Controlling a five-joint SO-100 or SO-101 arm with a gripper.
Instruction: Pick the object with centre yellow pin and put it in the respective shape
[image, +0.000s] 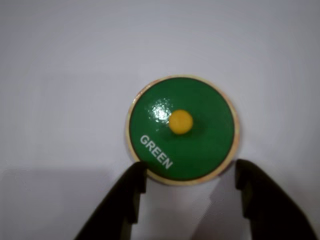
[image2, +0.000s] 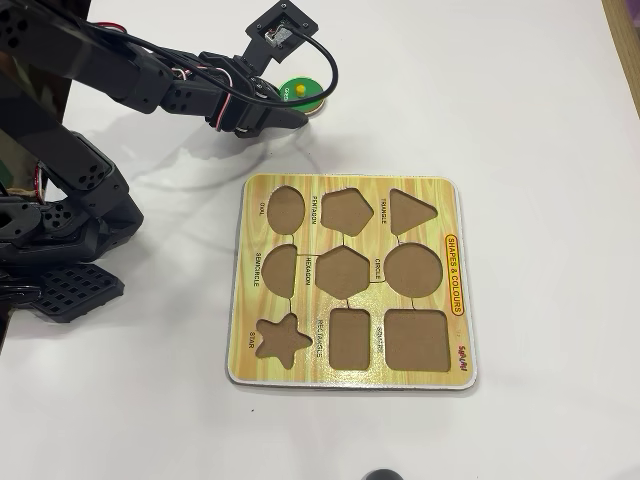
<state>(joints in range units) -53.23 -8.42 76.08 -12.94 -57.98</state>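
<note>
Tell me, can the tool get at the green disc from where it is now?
Probably yes: the tool is open, its fingers straddling the near edge of the green disc, which lies alone on bare white table.

All-black arm (image2: 150, 75), blocky jointed segments. Black cable (image2: 325, 55) loops off small square camera module (image2: 283, 25) near wrist. Red/white wires (image2: 225, 95) at joints. Matte black gripper (image: 192, 197), stepped finger edges.

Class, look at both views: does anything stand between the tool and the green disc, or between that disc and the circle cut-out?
Nothing visible does. The open tool sits right at the green disc; bare table separates it from the circle cut-out.
</note>
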